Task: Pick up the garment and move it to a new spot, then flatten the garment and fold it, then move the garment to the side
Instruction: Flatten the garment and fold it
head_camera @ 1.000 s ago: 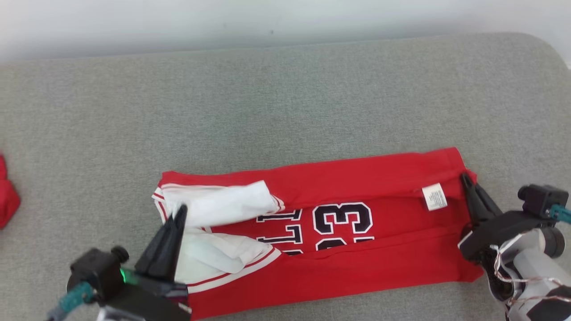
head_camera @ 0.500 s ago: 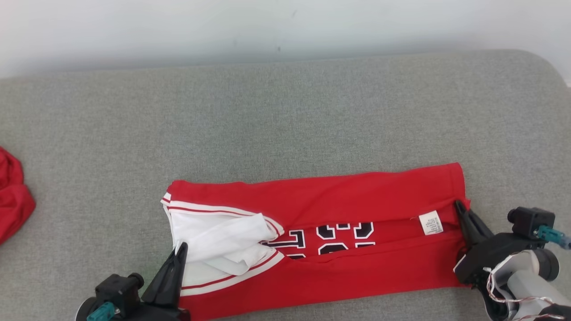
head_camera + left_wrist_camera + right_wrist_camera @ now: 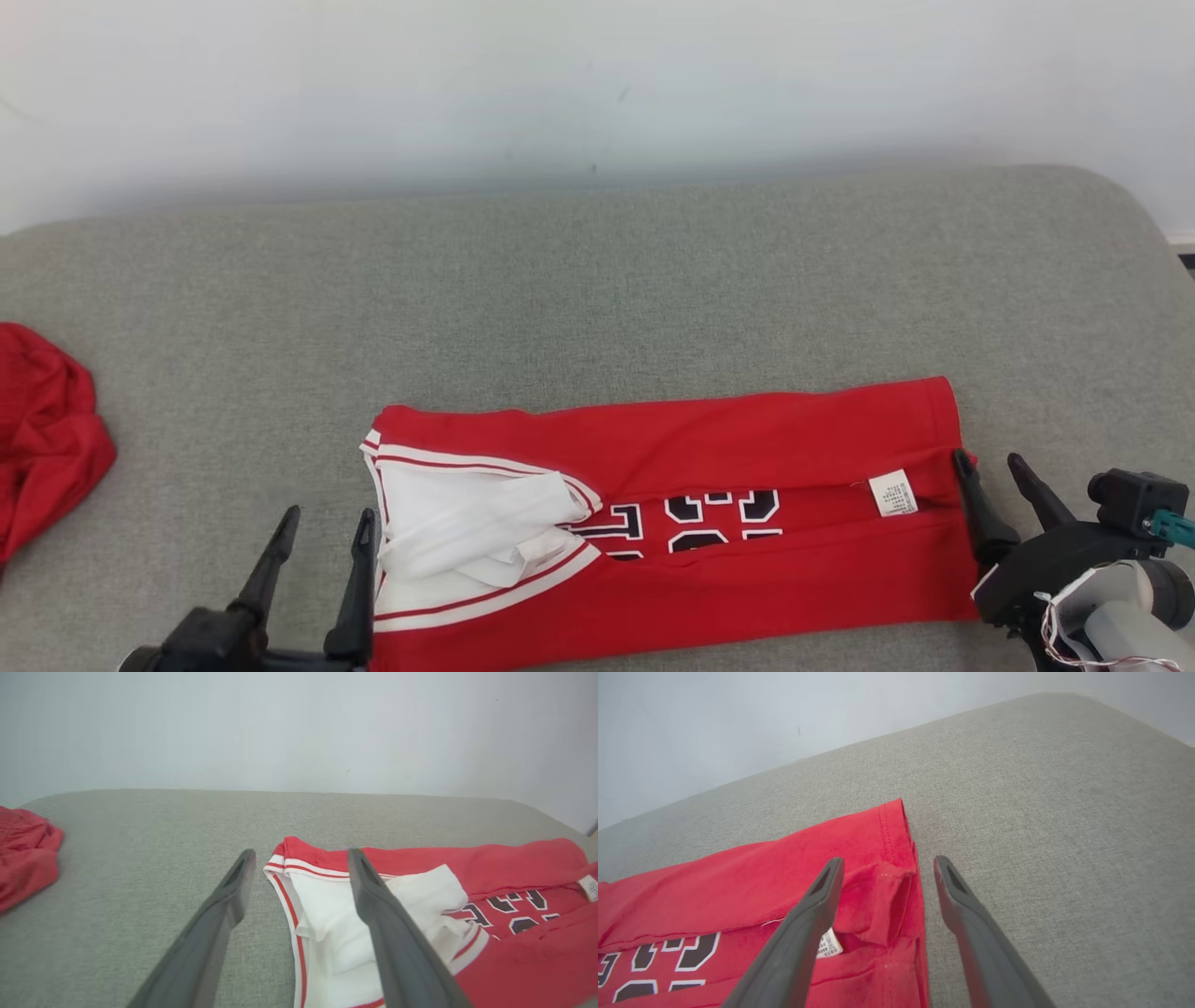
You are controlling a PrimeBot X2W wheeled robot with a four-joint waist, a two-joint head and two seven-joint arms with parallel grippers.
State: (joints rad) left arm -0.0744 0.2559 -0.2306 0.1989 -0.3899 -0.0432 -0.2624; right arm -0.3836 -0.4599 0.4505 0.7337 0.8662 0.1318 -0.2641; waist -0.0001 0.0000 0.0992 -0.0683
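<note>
The red jersey (image 3: pixel 672 439), folded lengthwise into a long band, lies across the near part of the grey cushion (image 3: pixel 597 280). It is judged light, limp and not slippery, so grip it through all layers at both short ends: the white-trimmed end and the hem. The left gripper (image 3: pixel 329 523) and the right gripper (image 3: pixel 988 467) stand spread, one at each end, pinching nothing. The head view gives the full band and a separate red cloth (image 3: pixel 47 429) at far left, whereas the right wrist view reveals a puckered fold at the hem corner beside the care label (image 3: pixel 830 946).
</note>
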